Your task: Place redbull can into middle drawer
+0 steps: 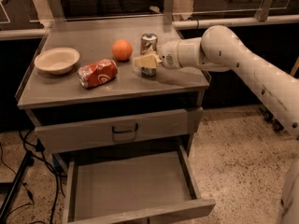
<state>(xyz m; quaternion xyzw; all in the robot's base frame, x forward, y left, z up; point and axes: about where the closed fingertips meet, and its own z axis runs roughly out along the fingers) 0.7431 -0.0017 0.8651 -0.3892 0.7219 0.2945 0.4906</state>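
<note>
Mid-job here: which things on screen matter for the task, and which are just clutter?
Job: redbull can, upright on the tabletop; middle drawer, pulled open; gripper, at the can.
Lying about: red soda can on its side; orange; bowl; closed drawer with handle.

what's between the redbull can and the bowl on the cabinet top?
Camera view: the orange and the tipped red soda can lie between bowl and redbull can. The hand sits at that can.
</note>
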